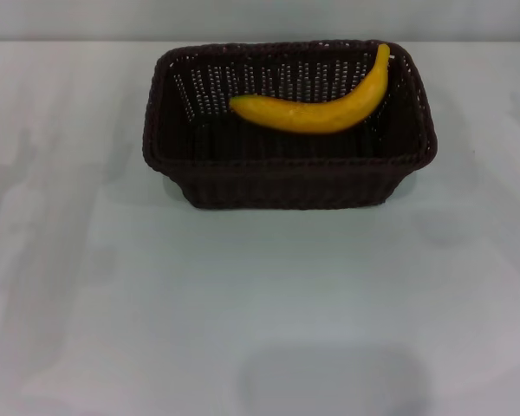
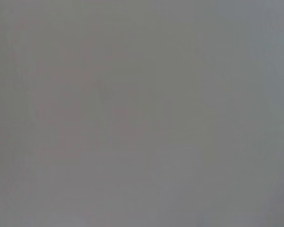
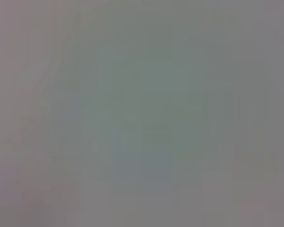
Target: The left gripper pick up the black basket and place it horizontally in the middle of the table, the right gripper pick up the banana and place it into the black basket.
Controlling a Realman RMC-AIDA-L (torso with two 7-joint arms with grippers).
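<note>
White desk (image 1: 260, 312) lay nearest me; beyond it sat the black basket (image 1: 286, 186), long side across, holding the banana (image 1: 316, 108); neither pincer showed, so their state I couldn't tell

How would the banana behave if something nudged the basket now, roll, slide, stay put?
The banana lies inside the black basket, one tip propped on the right rim. Its curve probably resists rolling. The smooth skin might let that tip slip down. The walls should contain it.

One banana (image 1: 316, 111), one black basket (image 1: 286, 178), one table (image 1: 260, 303).
</note>
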